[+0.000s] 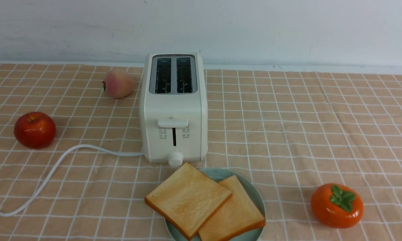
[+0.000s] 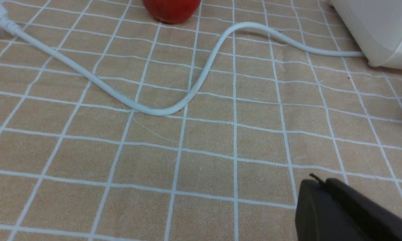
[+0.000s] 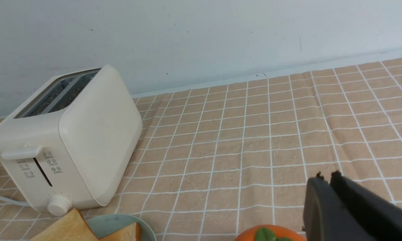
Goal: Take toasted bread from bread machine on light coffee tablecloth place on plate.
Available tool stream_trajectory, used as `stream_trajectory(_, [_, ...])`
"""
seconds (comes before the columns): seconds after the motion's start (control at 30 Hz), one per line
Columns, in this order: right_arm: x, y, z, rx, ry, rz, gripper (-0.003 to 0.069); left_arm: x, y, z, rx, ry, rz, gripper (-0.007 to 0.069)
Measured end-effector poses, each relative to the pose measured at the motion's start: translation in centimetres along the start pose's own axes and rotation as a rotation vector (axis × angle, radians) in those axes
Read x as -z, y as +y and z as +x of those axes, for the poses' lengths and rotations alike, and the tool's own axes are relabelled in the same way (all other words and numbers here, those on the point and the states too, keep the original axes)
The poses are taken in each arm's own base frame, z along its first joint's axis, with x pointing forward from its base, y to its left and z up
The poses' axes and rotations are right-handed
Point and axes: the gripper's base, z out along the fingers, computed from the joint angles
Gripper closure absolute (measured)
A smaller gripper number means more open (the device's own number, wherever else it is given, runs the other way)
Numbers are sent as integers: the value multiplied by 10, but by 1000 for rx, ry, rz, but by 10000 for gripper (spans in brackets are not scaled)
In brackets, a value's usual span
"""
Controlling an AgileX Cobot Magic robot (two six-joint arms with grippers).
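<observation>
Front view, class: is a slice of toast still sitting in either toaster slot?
No: both slots of the toaster are empty, and the two toast slices lie on the plate.

Front view facing bread machine point(image 1: 173, 107) head-on, both low wrist views show opposite sides of it

The only markings were small printed icons on the front of the bread machine point(image 1: 173, 107), set in two little columns either side of the lever slot. They were too small and blurred to be read in the front view or the right wrist view. No brand, word or number could be made out anywhere else.
</observation>
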Motion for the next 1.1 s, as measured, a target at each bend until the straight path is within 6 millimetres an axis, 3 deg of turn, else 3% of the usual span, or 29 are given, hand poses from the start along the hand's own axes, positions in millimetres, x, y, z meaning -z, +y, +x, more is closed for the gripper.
stream_trajectory(0.47, [10, 0, -1, 0, -54, -8, 603, 0, 0, 0, 0, -1, 0, 617])
stream_trajectory(0.67, [22, -10, 0, 220, -52, 124, 600, 0, 0, 0, 0, -1, 0, 608])
stream_trajectory(0.83, [33, -24, 30, 296, 149, 259, 590, 0, 0, 0, 0, -1, 0, 605])
stream_trajectory(0.97, [35, -31, 59, 299, 188, 276, 585, 0, 0, 0, -1, -1, 0, 605])
stream_trajectory(1.03, [32, -37, 85, 253, 208, 280, 581, 0, 0, 0, -2, -2, 0, 604])
stream_trajectory(1.1, [32, -37, 87, 230, 194, 280, 579, 0, 0, 0, -2, -3, 0, 603])
